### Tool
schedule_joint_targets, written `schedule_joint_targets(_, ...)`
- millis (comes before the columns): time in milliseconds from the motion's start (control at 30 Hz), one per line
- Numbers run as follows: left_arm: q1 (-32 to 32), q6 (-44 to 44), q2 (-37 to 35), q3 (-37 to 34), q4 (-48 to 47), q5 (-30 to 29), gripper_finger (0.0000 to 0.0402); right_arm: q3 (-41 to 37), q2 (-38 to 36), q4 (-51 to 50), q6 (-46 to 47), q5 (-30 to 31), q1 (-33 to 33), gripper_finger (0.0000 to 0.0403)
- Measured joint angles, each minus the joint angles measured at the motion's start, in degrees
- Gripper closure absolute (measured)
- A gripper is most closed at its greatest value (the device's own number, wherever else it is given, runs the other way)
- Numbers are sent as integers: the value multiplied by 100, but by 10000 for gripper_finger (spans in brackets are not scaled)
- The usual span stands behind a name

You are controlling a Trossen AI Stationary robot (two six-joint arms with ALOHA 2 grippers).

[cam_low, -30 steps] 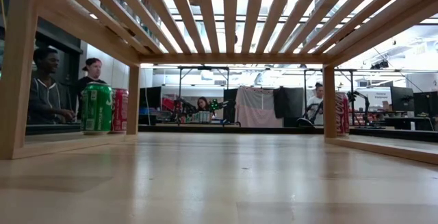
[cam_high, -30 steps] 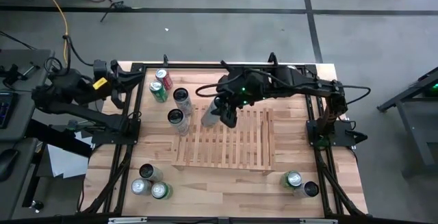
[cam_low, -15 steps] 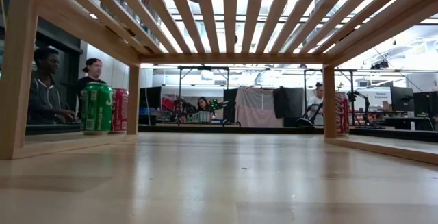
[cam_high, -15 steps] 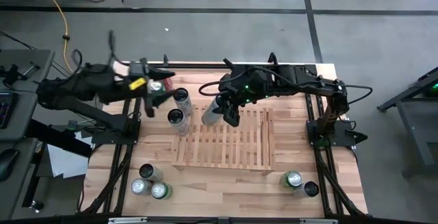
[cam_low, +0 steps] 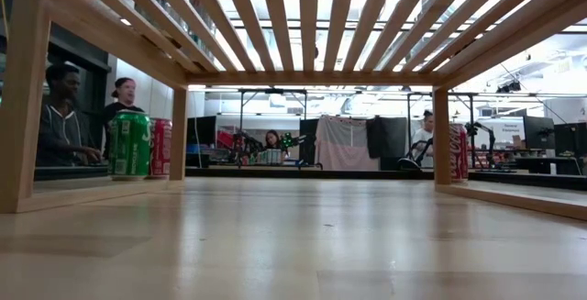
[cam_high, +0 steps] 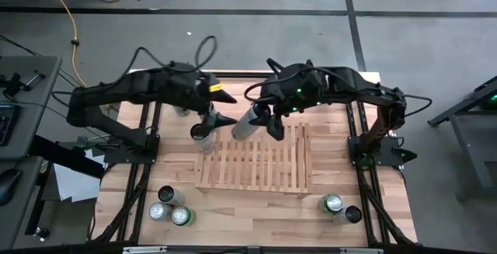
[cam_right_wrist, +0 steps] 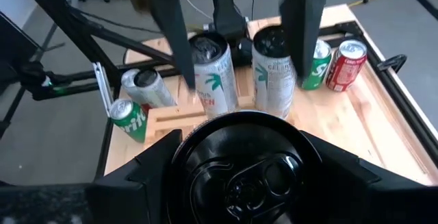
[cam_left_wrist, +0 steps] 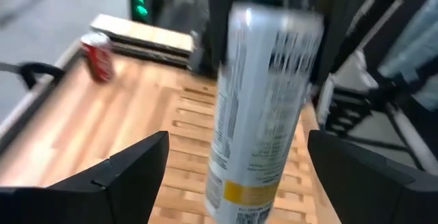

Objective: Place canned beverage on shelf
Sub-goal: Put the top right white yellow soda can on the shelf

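Observation:
The shelf [cam_high: 256, 161] is a slatted light-wood rack in the middle of the table; the low view looks under its slats [cam_low: 293, 25]. My right gripper [cam_high: 255, 120] is shut on a tall silver can with a black top [cam_high: 245, 124], which sits tilted at the shelf's far left corner. My left gripper [cam_high: 231, 109] is open and reaches in from the left above two standing tall cans [cam_high: 200, 132]. Its fingers point at the held can [cam_left_wrist: 263, 107] and stand just short of it, one to each side, touching nothing. My right gripper pinches the can between its two fingers just below the top rim [cam_right_wrist: 181, 170], one finger on each side. The fingers slant down from the table's right side. The can is tilted, its lower end [cam_high: 238, 134] by the shelf's far left corner; whether it rests there I cannot tell.
Two tall cans [cam_right_wrist: 209, 73] stand on the shelf at its left end, with a green can [cam_right_wrist: 316, 63] and a red can [cam_right_wrist: 345, 63] behind them. Three cans [cam_high: 171, 206] stand near left, two [cam_high: 340, 207] near right. A red can [cam_left_wrist: 96, 56] stands far right. People sit beyond the table [cam_low: 64, 116].
My left arm has swung from the table's left edge toward the right, across the far-left cans, until its gripper is over the two tall cans and faces the held can. My right gripper has shifted slightly toward the right with its can, which stays tilted.

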Motion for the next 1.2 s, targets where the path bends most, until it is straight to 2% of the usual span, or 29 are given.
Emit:
schedule_joint_targets(200, 150, 45, 423, 4, 4, 657, 62, 1, -48, 21, -15, 28, 0, 164)
schedule_joint_targets(367, 168, 244, 617, 4, 16, 983, 62, 1, -48, 267, -101, 62, 0, 164)
schedule_joint_targets(567, 172, 253, 681, 4, 19, 905, 66, 1, -46, 252, -103, 84, 0, 164)
schedule_joint_targets(700, 172, 236, 648, 4, 12, 701, 100, 1, -44, 245, -104, 154, -7, 164)
schedule_joint_targets(833, 168, 250, 640, 4, 6, 705, 169, 1, -44, 246, -113, 143, -1, 164)
schedule_joint_targets(933, 175, 253, 640, 4, 10, 706, 173, 1, -44, 248, -113, 137, -12, 164)
schedule_joint_targets(967, 186, 253, 642, 4, 8, 708, 173, 1, -44, 248, -123, 130, -18, 157)
schedule_joint_targets(1133, 356, 258, 532, 4, -238, 698, 173, 1, -113, 290, -100, 184, -70, 44)
schedule_joint_targets(1200, 471, 293, 420, -3, -495, 726, 173, 7, -196, 261, -101, 209, -118, 18)
